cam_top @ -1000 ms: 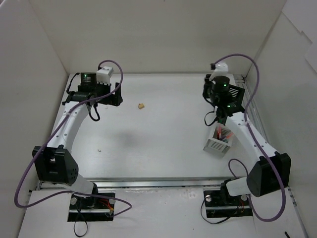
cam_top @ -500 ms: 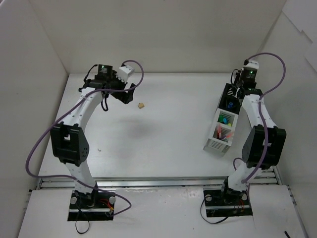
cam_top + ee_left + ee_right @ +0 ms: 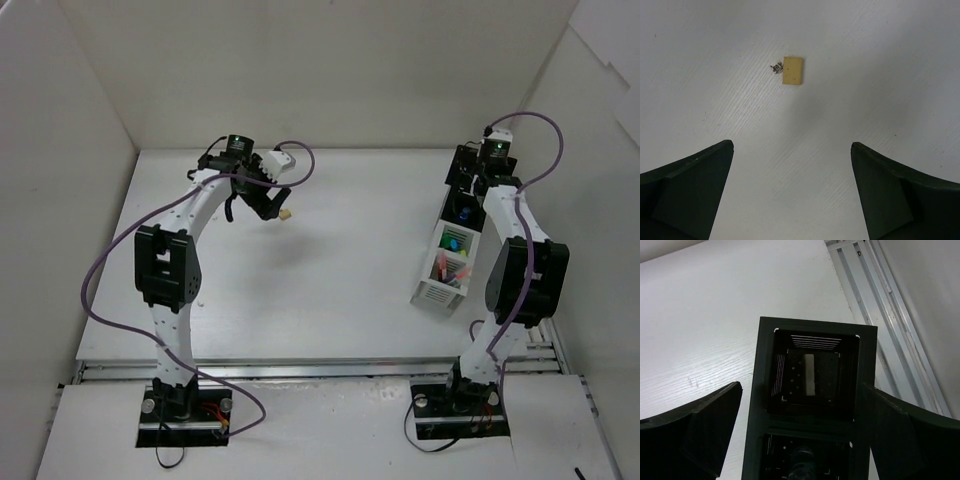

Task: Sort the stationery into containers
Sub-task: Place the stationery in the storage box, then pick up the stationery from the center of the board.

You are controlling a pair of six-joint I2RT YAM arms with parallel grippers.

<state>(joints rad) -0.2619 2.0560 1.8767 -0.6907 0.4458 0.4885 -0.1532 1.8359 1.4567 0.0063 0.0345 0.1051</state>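
Observation:
A tan eraser point(image 3: 286, 213) point(image 3: 793, 70) lies flat on the white table. My left gripper point(image 3: 272, 206) point(image 3: 791, 145) hovers just short of it, open and empty. The containers are one narrow organizer point(image 3: 426, 291) at the right, with a black far section point(image 3: 755, 390) and two white ones. Pink and orange pens point(image 3: 455, 270) stand in the nearest section. A blue and green item point(image 3: 455, 241) fills the middle one. My right gripper point(image 3: 468, 176) point(image 3: 800, 385) is open above the black end. A white eraser point(image 3: 809, 374) lies on that compartment's floor.
White walls enclose the table on three sides. A metal rail point(image 3: 890, 315) runs along the right edge beside the organizer. Dark crumbs point(image 3: 776, 67) sit by the tan eraser. A small white speck point(image 3: 200, 301) lies at the left front.
My left arm has swung right to the tan eraser. My right gripper has moved to the organizer's far black end and has gone from shut to open.

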